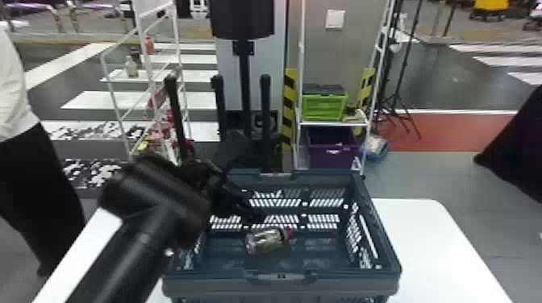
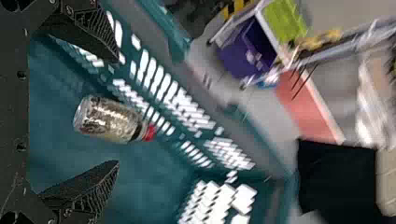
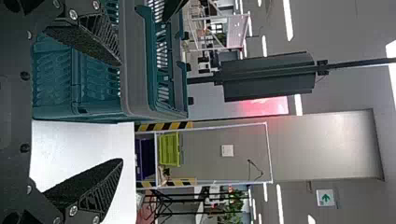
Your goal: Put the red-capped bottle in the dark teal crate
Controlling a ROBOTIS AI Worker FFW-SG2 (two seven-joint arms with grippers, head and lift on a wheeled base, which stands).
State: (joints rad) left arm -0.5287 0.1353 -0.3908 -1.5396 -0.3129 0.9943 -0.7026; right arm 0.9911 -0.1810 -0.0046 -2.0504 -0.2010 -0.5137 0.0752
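Lying in the dark teal crate (image 1: 347, 278), red-capped bottle (image 1: 264, 241), left end effector (image 1: 251, 215) open, seemingly above it, right end effector (image 3: 122, 112) open.

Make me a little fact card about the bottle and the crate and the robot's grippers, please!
bottle: red-capped bottle, lying on its side in the crate
cap: red, pointing to the robot's right
crate: dark teal crate, on the white table
left gripper: left gripper, open, over the crate, not gripping the bottle
right gripper: right gripper, open and empty, outside the crate
behind: green box on a rack, purple box under it
job: looks done, bottle is in
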